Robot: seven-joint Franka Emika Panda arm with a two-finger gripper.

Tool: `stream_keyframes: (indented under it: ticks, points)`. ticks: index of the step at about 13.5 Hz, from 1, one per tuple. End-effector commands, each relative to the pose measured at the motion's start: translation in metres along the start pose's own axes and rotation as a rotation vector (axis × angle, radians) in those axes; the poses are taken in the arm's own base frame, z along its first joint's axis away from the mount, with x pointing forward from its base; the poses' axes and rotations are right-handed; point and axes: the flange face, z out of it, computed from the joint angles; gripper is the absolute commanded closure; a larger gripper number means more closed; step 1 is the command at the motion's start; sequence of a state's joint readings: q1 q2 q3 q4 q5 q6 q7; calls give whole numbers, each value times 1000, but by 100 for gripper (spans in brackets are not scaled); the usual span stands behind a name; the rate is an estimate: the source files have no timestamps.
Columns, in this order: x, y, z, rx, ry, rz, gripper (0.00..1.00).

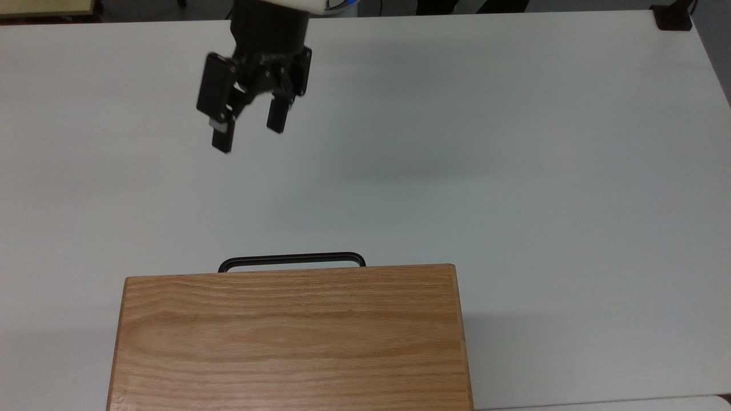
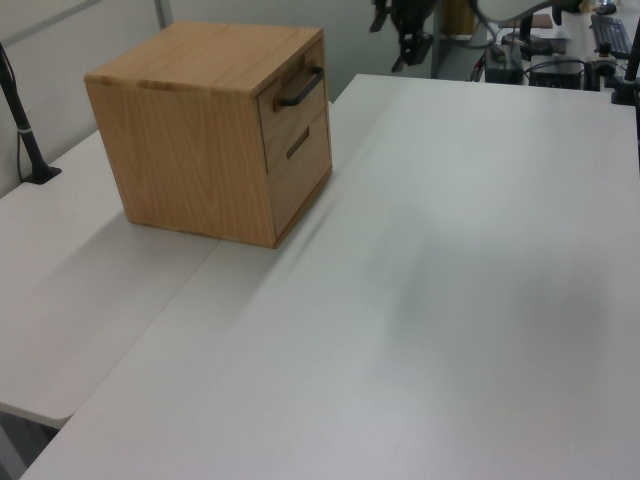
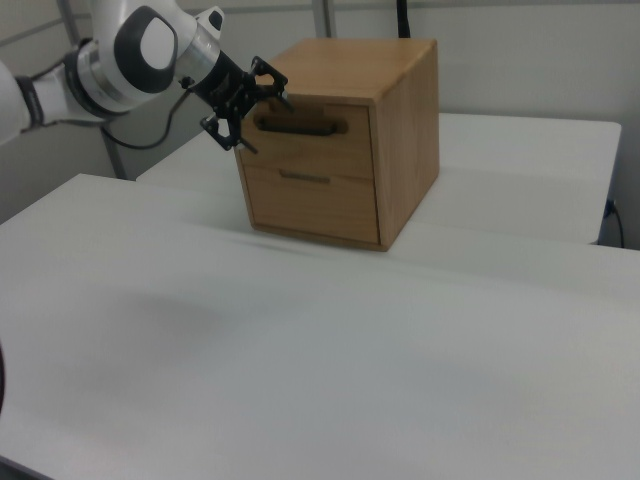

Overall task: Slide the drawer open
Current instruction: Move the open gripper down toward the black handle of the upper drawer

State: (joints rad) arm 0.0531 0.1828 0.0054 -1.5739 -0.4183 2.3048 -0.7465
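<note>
The drawer [image 3: 340,148] is the upper one in an oak-grain cabinet [image 1: 291,337]; its front sits flush with the casing. In the top view the casing top hides the front, and its black bar handle [image 1: 291,260] juts out toward my gripper. The handle [image 2: 300,87] also shows on the cabinet's front in the left view, and the handle [image 3: 298,127] runs level in the right view. My black gripper [image 1: 249,134] is open and holds nothing, hovering over the white table well short of the handle. The gripper [image 2: 395,45] is near the left view's top; the gripper [image 3: 268,128] points at the drawer.
A lower drawer [image 3: 310,205] with a short cut-out slot sits beneath. The cabinet stands on a white table [image 1: 514,171]. A black clamp [image 1: 673,17] sits at the top view's far right corner. A black post [image 2: 20,110] stands on the left view's left.
</note>
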Motion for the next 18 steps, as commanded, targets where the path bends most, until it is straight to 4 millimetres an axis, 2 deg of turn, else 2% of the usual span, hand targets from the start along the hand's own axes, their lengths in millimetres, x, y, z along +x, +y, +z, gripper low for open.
stream_keyframes:
  ticks: [1, 3, 5, 7, 9, 12, 15, 16, 18]
  points:
    - [32, 2, 32, -137, 36, -154, 1]
    - [54, -1, 42, -164, 53, -188, 9]
    - [66, -3, 56, -169, 54, -204, 26]
    - [74, -5, 59, -167, 66, -203, 40]
    - [87, -16, 71, -149, 79, -214, 42]
    - [96, -12, 78, -157, 95, -190, 43]
    - [100, -13, 94, -159, 102, -189, 47]
    - [102, -13, 93, -164, 111, -187, 48]
    - [101, -13, 95, -162, 112, -175, 60]
